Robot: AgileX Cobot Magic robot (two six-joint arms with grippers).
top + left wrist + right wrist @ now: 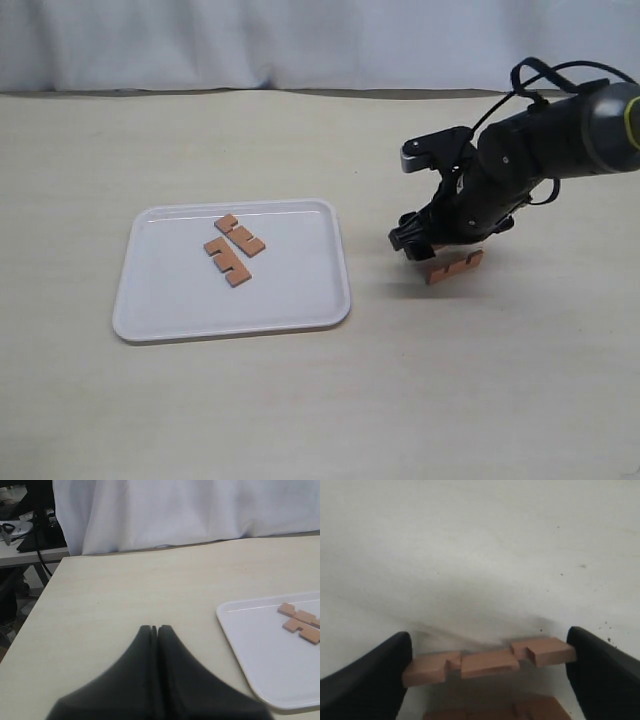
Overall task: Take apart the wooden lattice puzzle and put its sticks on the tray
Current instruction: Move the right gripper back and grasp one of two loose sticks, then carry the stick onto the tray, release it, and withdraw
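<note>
A notched reddish-brown stick (485,662) sits off the tray's (160,300) right edge, pinched end to end by the right gripper (488,646). A second stick (495,712) lies just beside it. Two flat sticks (232,247) lie mid-tray, smooth white plastic around them. The left gripper (154,630) is pressed together over the bare wooden tabletop (125,590).

Right arm (560,130) is chunky matte black with rounded joint housings, plus a thin yellow-green ring (632,122) around the fattest section. A black cable (540,72) loops over the top of it. A black block with a silver-grey end (412,152) sticks out near the wrist. Right tool (420,243) has smooth black fingers (365,680) with rounded edges. Left tool (153,630) looks the same: two matte black fingers tapering to narrow tips.
</note>
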